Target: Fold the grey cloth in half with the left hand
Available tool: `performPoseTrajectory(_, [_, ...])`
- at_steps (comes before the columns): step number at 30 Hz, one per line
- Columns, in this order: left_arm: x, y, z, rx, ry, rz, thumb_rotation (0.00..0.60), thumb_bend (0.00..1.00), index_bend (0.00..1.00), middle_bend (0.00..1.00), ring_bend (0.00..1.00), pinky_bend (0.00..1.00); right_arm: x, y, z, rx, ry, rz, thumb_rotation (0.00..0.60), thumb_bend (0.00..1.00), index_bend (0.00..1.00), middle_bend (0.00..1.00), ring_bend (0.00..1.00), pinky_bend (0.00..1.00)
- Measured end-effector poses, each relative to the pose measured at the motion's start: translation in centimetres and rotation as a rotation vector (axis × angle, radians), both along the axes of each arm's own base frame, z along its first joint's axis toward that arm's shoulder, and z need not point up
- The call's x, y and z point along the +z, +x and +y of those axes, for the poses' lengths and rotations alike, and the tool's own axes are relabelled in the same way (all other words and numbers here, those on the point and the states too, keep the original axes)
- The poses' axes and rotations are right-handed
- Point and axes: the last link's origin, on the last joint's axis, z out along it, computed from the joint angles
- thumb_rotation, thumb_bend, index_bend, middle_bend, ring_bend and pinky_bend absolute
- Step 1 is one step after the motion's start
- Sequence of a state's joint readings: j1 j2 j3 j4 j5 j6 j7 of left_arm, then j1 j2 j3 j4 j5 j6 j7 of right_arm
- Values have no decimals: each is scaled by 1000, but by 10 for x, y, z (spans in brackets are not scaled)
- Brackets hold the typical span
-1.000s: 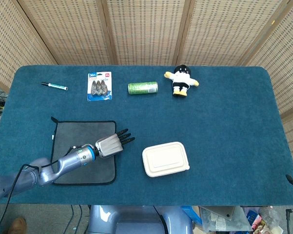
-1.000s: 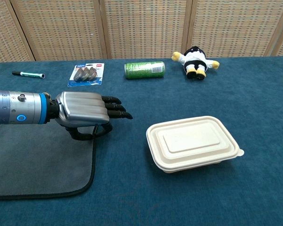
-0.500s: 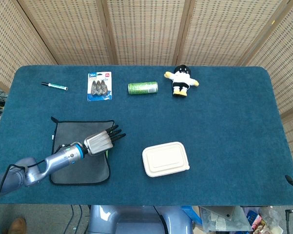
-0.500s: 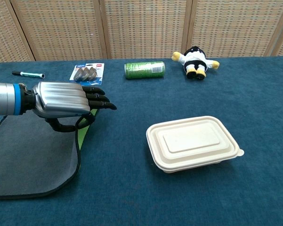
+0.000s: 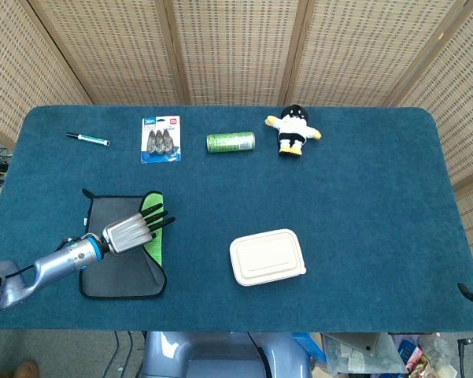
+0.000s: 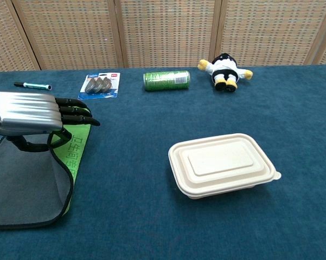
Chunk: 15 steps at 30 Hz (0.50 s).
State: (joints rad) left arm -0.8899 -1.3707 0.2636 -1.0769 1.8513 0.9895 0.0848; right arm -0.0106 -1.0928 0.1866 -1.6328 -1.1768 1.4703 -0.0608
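Note:
The grey cloth [image 5: 120,270] [image 6: 21,189] lies at the front left of the blue table. Its right edge is lifted and turned leftward, so the green underside [image 5: 152,228] [image 6: 73,149] shows. My left hand [image 5: 131,231] [image 6: 35,112] grips that lifted edge from above; the thumb sits under the cloth and the fingers point right. The cloth's far left part is out of the chest view. Of the right hand, only a fingertip shows, at the head view's right edge.
A cream lidded food box [image 5: 267,257] [image 6: 222,164] sits right of the cloth. Along the back lie a green marker [image 5: 88,139] [image 6: 32,85], a blister pack [image 5: 160,138] [image 6: 100,85], a green can [image 5: 230,142] [image 6: 166,80] and a penguin plush [image 5: 293,130] [image 6: 224,71].
My left hand has moved left, lifting the cloth's right edge with it. The flat cloth is now partly folded over, and its green underside has come into view.

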Motion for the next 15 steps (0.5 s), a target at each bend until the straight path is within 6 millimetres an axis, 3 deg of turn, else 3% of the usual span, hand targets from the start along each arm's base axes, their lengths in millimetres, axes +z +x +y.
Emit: performPoseTrajectory(15, [20, -51, -12, 83, 27, 24, 600, 498, 621, 0, 0, 0, -2, 3, 1, 8, 5, 3, 600, 0, 0, 0, 0, 0])
